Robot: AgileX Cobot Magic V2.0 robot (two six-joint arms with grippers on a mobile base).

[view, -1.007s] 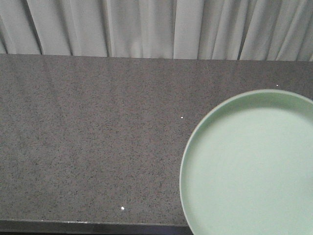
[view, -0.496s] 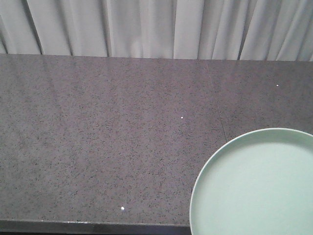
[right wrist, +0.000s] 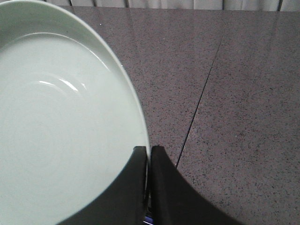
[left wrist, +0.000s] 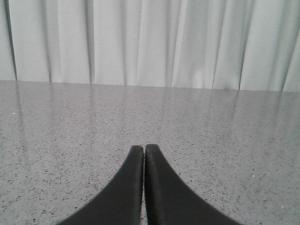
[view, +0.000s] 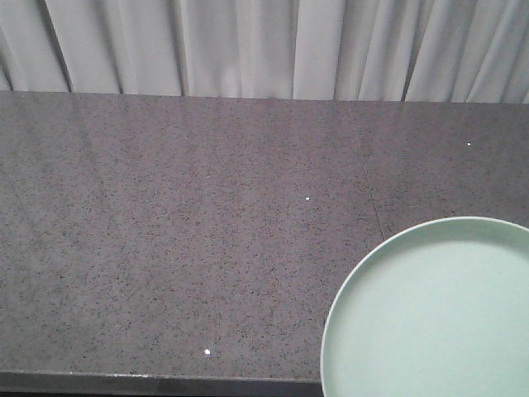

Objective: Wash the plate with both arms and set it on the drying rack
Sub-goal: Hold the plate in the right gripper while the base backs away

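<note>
Right hand (right wrist: 148, 152): closed on the rim of the plate (right wrist: 56, 122), one black finger lying over the inner face and the other outside the edge, with the rim pinched between the tips. The plate is pale mint green, plain and shallow, and faces up. In the front view the plate (view: 430, 314) sits at the near right, cut off by the right and bottom borders and covering the near edge of the surface (view: 165, 231) there. Whether it rests on the surface or is held just above it cannot be told. Left hand (left wrist: 144, 150): closed, tips pressed together with nothing between them, over bare surface. The surface is dark speckled stone with a slight sheen. A thin seam (view: 374, 207) runs from just beside the plate's far rim toward the back. Two small white specks (view: 207, 352) lie on it, left of the plate. At the far edge hangs a pale pleated curtain (view: 248, 45) across the full width.
</note>
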